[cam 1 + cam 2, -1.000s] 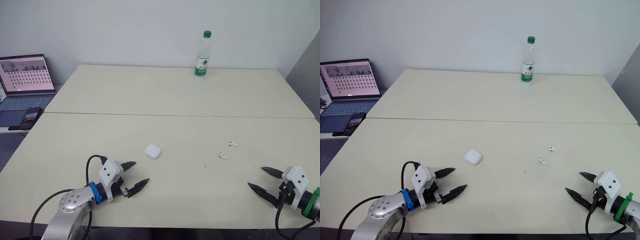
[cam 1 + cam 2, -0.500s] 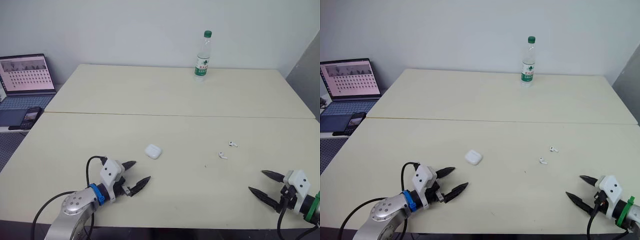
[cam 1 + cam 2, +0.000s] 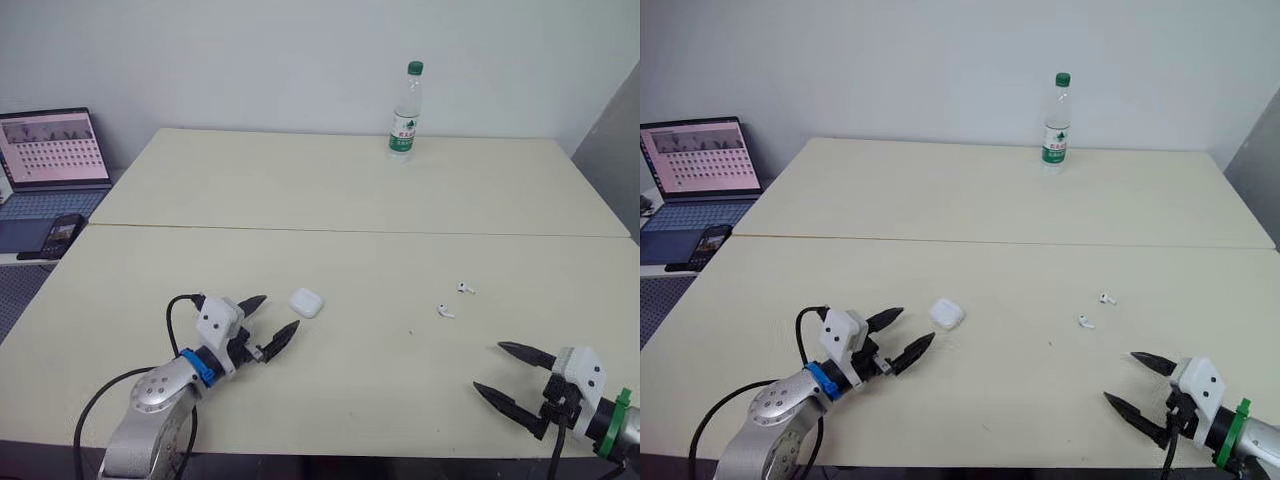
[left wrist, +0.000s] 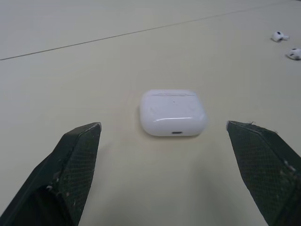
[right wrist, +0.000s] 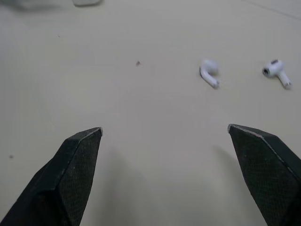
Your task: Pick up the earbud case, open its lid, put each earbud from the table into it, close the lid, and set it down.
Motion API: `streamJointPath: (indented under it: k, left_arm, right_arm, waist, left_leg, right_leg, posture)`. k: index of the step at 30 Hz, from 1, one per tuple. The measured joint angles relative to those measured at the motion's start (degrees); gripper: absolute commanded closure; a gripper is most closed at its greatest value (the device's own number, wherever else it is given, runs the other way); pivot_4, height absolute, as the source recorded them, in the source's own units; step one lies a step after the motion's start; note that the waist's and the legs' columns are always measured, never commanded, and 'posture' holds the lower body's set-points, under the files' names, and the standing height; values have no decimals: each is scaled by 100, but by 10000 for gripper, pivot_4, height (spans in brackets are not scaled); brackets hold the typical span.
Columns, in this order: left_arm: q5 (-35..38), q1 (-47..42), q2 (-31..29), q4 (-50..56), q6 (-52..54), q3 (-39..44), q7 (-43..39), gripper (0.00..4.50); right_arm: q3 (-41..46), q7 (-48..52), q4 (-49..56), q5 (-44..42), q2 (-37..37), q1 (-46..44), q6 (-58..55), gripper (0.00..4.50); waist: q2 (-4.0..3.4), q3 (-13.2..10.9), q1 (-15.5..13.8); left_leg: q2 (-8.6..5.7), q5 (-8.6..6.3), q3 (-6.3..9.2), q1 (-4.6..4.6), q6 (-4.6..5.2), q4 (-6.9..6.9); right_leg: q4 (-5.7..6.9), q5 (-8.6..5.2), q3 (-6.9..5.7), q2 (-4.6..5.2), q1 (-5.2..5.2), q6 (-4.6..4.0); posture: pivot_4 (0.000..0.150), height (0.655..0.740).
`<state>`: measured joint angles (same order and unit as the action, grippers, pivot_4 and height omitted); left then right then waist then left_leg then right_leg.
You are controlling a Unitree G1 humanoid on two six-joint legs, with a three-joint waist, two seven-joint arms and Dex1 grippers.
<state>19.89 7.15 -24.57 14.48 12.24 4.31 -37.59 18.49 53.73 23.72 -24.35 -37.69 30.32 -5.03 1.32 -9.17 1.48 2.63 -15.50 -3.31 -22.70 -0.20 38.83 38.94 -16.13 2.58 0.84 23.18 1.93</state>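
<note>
- I see 2 pale tables (image 3: 330,185) butted together along a seam, with a plain white wall (image 3: 230,55) behind.
- 1 bottle (image 3: 404,112) stands far; 1 laptop (image 3: 55,150) and 1 phone (image 3: 62,232) sit off left.
- 1 earbud case (image 3: 307,302) lies shut on the near table.
- 2 buds lie to its right: the far earbud (image 3: 465,288) and the near earbud (image 3: 445,311).
- My left gripper (image 3: 280,311) is spread, just near-left of the case, apart.
- My right gripper (image 3: 488,366) is spread too, nearer than both buds.

Both head eyes look forward and down over the table (image 3: 330,190) from afar. The left wrist camera skims low and close, earbud case (image 4: 172,112) at 12 o'clock; the right one faces the earbuds (image 5: 209,72) around 1 o'clock. All views share those earbuds.
</note>
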Motion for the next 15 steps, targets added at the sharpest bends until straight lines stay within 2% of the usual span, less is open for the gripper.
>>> streamJointPath:
  k: [8, 15]
  left_arm:
    - [-102, -501, 165, -435, 46, -300, 44, 165]
    - [-305, -701, 165, -692, 7, -578, -59, 165]
  right_arm:
    - [-145, -178, 976, -238, 187, 249, -277, 0]
    - [-152, -305, 1152, -282, 223, 419, -335, 0]
  waist:
    - [5, 1, -4]
    - [6, 1, -5]
  left_leg:
    - [-2, 0, 1, -2, 0, 0]
    - [-3, 0, 2, -3, 0, 0]
  right_leg:
    - [-2, 1, -1, 0, 0, 1]
    - [-2, 1, -1, 0, 0, 0]
  posture:
    - [1500, 7362]
    - [1500, 7362]
